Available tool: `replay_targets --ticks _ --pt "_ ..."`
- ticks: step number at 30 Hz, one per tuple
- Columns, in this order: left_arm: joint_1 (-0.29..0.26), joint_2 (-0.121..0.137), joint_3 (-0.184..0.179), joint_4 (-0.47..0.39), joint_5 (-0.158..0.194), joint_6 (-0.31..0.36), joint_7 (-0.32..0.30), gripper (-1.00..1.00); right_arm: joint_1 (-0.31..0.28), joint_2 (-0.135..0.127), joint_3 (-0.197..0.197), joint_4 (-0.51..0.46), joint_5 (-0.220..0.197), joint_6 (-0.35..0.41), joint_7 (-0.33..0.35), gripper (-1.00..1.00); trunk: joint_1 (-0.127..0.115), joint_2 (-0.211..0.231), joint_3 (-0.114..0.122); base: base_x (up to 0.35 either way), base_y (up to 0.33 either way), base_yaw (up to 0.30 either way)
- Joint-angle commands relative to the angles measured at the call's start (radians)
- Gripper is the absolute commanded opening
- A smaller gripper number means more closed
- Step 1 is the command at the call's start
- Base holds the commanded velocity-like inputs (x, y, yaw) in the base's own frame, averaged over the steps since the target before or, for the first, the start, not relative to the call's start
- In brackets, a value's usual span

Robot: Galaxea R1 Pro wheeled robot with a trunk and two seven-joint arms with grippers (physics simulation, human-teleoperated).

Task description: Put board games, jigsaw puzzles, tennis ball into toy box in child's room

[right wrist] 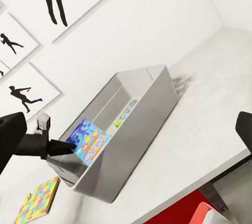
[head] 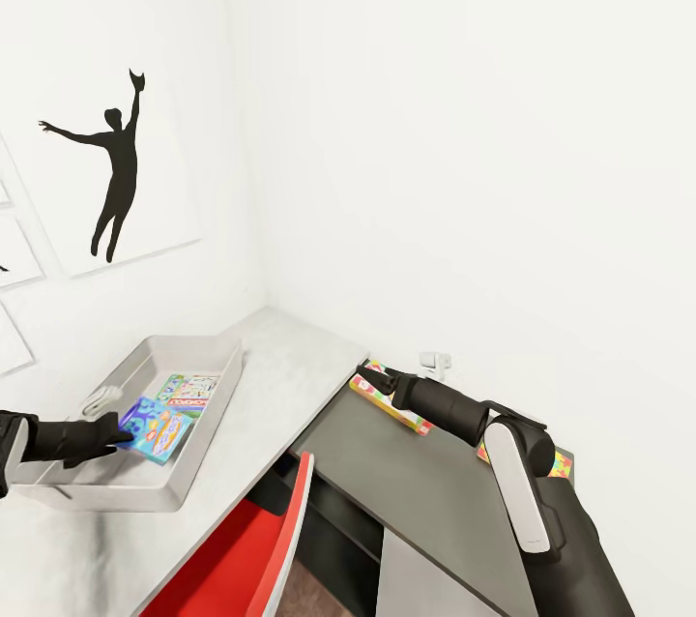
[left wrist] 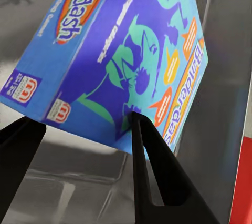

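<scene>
Left end effector pinches the blue game by its edge, hanging tilted above the box interior, 1 game lying at 1 o'clock. Right end effector: closure cannot be judged; puzzle beneath, well apart.

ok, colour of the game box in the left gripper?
Balderdash box: blue, with teal figures and orange lettering. Clearest in the left wrist view.
</scene>
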Motion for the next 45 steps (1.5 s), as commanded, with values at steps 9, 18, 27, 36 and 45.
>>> replay_targets --ticks 9,18,27,36,45 --pt "-0.001 -0.011 0.004 0.001 -0.010 0.005 -0.005 -1.00 -0.001 0.000 -0.001 -0.001 -0.001 0.006 0.002 1.00 0.000 -0.001 -0.002 0.000 0.000 0.000" --pt "-0.001 -0.012 0.004 0.003 -0.009 0.005 0.020 -1.00 -0.001 0.000 -0.001 -0.001 -0.001 0.006 0.002 1.00 0.000 -0.001 -0.002 0.000 0.000 0.000" --pt "-0.001 -0.012 0.004 0.003 -0.005 0.005 0.022 1.00 -0.001 0.000 -0.001 -0.001 -0.001 0.006 0.002 1.00 0.000 -0.001 -0.002 0.000 0.000 0.000" --pt "0.003 -0.009 0.011 0.002 0.002 0.005 0.015 1.00 -0.001 0.000 -0.001 -0.001 -0.001 0.006 0.002 1.00 0.000 -0.001 -0.002 0.000 0.000 0.000" --pt "0.003 0.008 0.017 -0.004 0.032 0.005 -0.067 1.00 -0.001 0.000 -0.001 -0.001 -0.001 0.005 0.003 1.00 0.000 -0.001 -0.002 0.000 0.000 0.000"
